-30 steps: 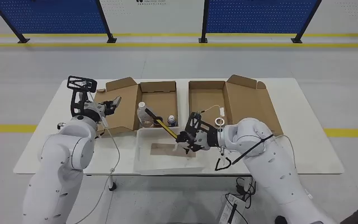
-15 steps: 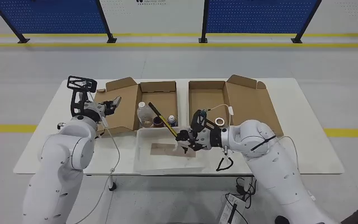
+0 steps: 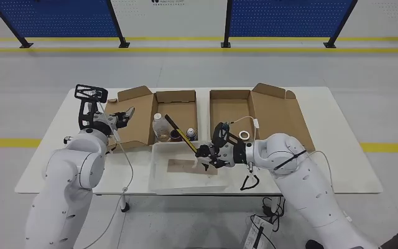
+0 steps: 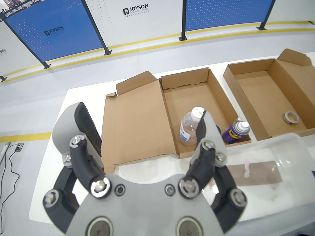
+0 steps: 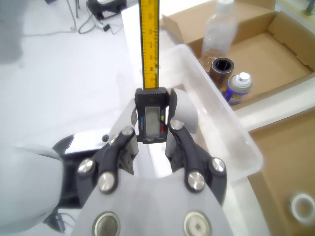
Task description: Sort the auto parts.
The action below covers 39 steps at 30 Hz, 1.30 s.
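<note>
My right gripper (image 5: 152,99) is shut on the black display body of a digital caliper (image 5: 149,37), whose yellow ruler points away over the clear plastic bin (image 5: 221,114). From above, the caliper (image 3: 185,140) slants from the gripper (image 3: 204,155) toward the left cardboard box (image 3: 177,111). That box holds a clear bottle (image 4: 188,128), a blue spray can (image 4: 236,131) and a dark hollow cylinder (image 5: 222,68). A metal ring (image 4: 290,117) lies in the right box (image 4: 260,92). My left gripper (image 4: 144,114) hangs open and holds nothing above the left box's flattened lid.
A brown cardboard sheet (image 3: 186,167) lies in the bin (image 3: 163,149) at the table's front. A black cable loop (image 3: 249,182) hangs over the table from the right arm. Both boxes have open lids spread outward. Blue barrier panels stand beyond the table.
The right gripper has shifted slightly toward the boxes with the caliper still in it. The left arm has not moved.
</note>
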Available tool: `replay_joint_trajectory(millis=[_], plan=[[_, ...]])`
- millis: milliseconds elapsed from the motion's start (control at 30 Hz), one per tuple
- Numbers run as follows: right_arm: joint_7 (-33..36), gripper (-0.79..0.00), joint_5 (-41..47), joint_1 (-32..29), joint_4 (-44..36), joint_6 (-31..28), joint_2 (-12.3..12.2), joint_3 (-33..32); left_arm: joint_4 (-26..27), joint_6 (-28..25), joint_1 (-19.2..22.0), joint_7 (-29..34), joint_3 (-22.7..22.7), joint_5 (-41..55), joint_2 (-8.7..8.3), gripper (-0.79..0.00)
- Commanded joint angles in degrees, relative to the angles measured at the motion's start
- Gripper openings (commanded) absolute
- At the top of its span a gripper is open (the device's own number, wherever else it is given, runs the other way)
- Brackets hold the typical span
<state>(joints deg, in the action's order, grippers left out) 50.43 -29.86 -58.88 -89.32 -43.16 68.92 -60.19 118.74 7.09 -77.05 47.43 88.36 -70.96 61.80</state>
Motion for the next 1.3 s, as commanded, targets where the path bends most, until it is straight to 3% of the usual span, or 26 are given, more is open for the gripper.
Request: replay_joint_trajectory(millis=[0, 1267], plan=[[-0.24, -0.785, 0.10, 0.15, 0.05, -0.05, -0.11, 0.19, 0.00, 0.00, 0.00, 0.00, 0.00, 0.00, 0.00, 0.000], [-2.55, -0.785, -0.66, 2.22, -0.51, 1.86, -1.89, 2.53, 0.00, 0.00, 0.00, 0.00, 0.00, 0.00, 0.00, 0.000]])
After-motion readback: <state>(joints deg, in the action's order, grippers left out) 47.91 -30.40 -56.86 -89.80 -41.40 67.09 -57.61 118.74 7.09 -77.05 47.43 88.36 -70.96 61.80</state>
